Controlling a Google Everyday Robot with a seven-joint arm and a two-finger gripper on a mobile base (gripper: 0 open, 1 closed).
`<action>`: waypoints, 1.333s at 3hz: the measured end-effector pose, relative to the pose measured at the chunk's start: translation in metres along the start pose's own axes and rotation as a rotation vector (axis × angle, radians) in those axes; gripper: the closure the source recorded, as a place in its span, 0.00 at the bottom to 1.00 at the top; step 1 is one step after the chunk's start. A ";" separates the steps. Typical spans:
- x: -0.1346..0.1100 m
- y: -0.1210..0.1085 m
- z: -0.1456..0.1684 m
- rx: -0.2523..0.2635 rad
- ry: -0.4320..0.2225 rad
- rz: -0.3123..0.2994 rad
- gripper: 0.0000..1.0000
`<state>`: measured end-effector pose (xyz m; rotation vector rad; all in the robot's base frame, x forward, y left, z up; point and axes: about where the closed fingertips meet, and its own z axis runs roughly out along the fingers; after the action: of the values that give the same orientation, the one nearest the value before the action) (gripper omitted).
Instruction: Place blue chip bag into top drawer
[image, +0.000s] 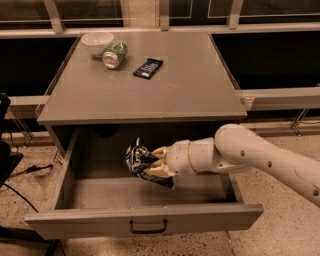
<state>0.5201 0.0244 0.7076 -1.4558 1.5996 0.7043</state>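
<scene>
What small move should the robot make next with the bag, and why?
Probably lower it a little before releasing: the gripper holds the crumpled navy foil chip bag inside the open grey metal drawer, seemingly above its floor.

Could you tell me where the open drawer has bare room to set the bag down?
In the top drawer, the floor is bare left of the blue chip bag up to the left wall, and along the front panel. The middle is crowded: the gripper grips the bag there.

Rounded white arm (260, 156), cream-fingered tool (153, 161)
</scene>
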 end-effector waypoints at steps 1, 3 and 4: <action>0.013 -0.003 0.005 -0.012 0.004 0.003 1.00; 0.052 0.001 0.013 -0.041 0.101 0.018 1.00; 0.064 0.005 0.017 -0.057 0.161 0.010 1.00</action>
<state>0.5201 0.0067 0.6434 -1.5805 1.7218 0.6574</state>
